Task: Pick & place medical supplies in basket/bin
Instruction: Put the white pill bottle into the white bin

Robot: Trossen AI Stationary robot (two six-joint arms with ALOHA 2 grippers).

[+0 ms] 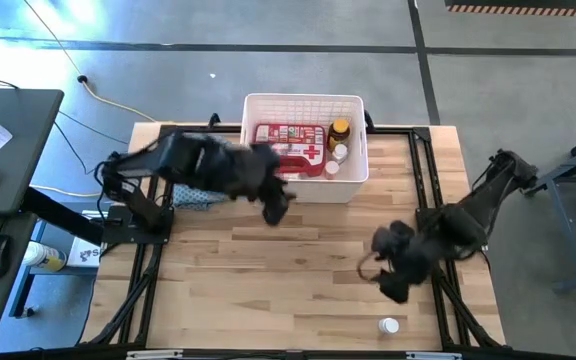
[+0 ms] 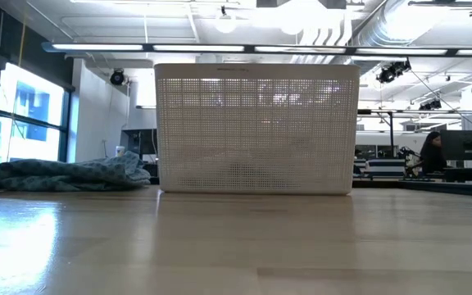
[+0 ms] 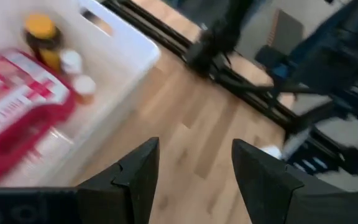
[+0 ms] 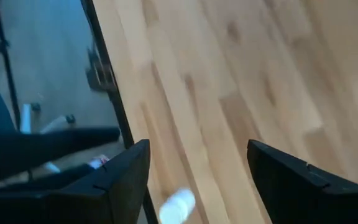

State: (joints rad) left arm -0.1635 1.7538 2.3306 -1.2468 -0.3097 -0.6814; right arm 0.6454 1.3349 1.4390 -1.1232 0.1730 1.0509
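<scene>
The white basket (image 1: 306,180) stands at the table's far middle. In it lie the red first-aid case (image 1: 293,145), an amber yellow-capped bottle (image 1: 339,130) and two small white pill bottles (image 1: 335,160); the left wrist view shows the case (image 3: 23,106) and the amber bottle (image 3: 42,34) too. My left gripper (image 1: 278,205) (image 3: 194,174) hangs open and empty just in front of the basket's near wall. Another white pill bottle (image 1: 389,325) (image 4: 178,204) stands upright near the front edge. My right gripper (image 1: 393,285) (image 4: 197,180) hovers open above the table, just beyond that bottle.
A blue patterned cloth (image 1: 193,197) (image 2: 72,174) lies bunched left of the basket (image 2: 256,129). Black frame rails (image 1: 428,200) run along the table's right side. Bare wood (image 1: 268,280) spreads between the basket and the front edge.
</scene>
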